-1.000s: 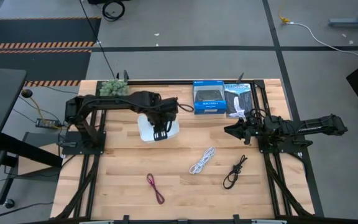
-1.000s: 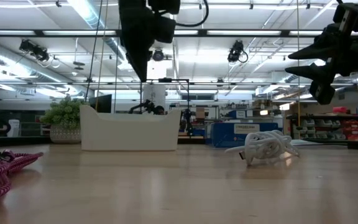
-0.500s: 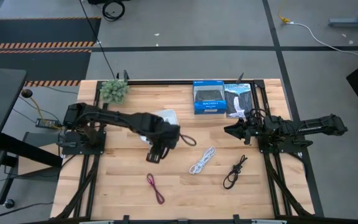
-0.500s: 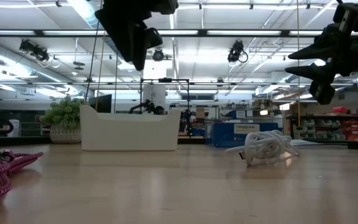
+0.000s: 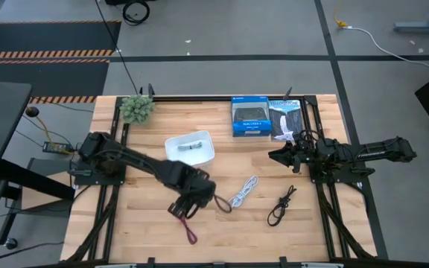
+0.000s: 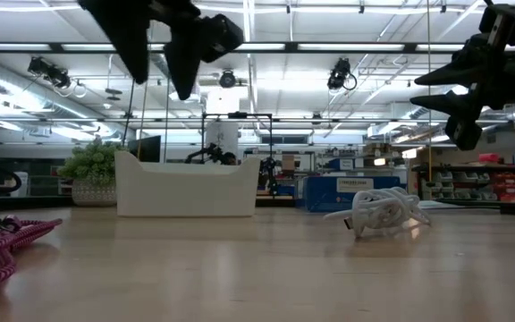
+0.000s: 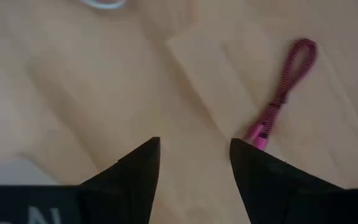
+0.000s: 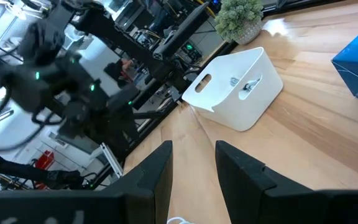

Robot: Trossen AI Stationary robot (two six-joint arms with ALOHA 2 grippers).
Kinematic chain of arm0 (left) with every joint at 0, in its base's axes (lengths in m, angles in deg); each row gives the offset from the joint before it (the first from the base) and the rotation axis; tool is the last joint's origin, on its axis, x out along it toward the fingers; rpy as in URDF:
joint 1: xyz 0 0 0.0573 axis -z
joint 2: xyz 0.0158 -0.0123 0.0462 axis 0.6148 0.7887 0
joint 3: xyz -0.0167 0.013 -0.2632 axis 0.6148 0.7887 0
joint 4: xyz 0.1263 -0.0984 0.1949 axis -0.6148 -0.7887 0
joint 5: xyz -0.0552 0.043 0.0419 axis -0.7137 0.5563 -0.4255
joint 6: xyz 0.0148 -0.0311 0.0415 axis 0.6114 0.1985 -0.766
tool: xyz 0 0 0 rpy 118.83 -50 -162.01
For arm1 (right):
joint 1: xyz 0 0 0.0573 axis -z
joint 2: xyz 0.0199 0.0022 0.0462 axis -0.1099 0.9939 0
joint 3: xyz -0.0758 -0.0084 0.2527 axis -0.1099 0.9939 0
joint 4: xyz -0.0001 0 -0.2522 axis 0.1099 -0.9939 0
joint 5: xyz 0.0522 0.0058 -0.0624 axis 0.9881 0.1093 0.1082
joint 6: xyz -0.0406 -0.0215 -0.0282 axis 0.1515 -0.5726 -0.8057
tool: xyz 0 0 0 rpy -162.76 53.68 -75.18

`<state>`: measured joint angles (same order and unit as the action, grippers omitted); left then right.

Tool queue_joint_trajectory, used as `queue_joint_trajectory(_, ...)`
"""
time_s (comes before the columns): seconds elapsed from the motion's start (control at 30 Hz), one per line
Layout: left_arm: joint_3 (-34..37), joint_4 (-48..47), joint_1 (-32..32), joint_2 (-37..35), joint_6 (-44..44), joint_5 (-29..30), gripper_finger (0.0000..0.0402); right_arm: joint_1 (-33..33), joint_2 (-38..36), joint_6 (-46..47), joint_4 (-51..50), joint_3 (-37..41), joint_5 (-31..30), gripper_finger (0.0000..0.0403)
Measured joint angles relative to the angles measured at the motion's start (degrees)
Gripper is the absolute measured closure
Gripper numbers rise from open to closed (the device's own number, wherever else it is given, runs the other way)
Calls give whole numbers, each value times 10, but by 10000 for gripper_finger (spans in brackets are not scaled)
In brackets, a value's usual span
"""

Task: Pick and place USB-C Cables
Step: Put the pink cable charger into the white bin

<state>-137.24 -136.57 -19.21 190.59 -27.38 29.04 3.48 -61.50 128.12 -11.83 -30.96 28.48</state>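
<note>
the left gripper (image 5: pixel 182 209) hangs over the front-middle of the table (image 5: pixel 140 223), fingers apart w/ nothing between them, right over the near end of the maroon cable (image 5: pixel 186 225); in the left wrist view that cable (image 7: pixel 283 93) runs away from the gap, its plug end just past one fingertip. the grey cable (image 5: pixel 193 144) lies in the white tray (image 5: pixel 171 156) toward the back, so one looks placed. white cable (image 5: pixel 242 192) and black cable (image 5: pixel 281 205) lie loose on the wood, right of centre and well apart from each other. the right gripper (image 5: pixel 277 155) waits at the table's right side above the black cable's area, fingers parted, empty. step in hand, i'd judge: picking the maroon one. to do it well: shift slightly so the cable's body, not only the plug tip, sits between the fingers, set them across the cord's line, come straight down till the tips nearly touch wood, then close; a thin cord slips out if caught at the very end. room: bare wood all round the maroon cable, but it lies near the table's front edge, so don't nudge it frontward. white cable is near on the right side; path back to the tray looks free, boxes (image 5: pixel 249 117) stand further right at the back.
</note>
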Motion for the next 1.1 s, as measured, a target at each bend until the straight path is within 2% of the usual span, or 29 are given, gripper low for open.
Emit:
queue_joint_trajectory(0.27, 0, 31, 61, 24, -22, 3, 223, 0, 5, 0, 7, 0, 0, 275)
queue_joint_trajectory(0.53, 0, 33, 97, 80, -15, 1, 230, 0, 13, 0, 16, 0, 1, 275)
queue_joint_trajectory(0.83, 0, 24, 114, 135, -7, -2, 230, 0, 13, 0, 19, 0, 1, 275)
queue_joint_trajectory(1.1, 0, 30, 115, 149, 4, 6, 230, 0, 13, 0, 25, 0, 0, 275)
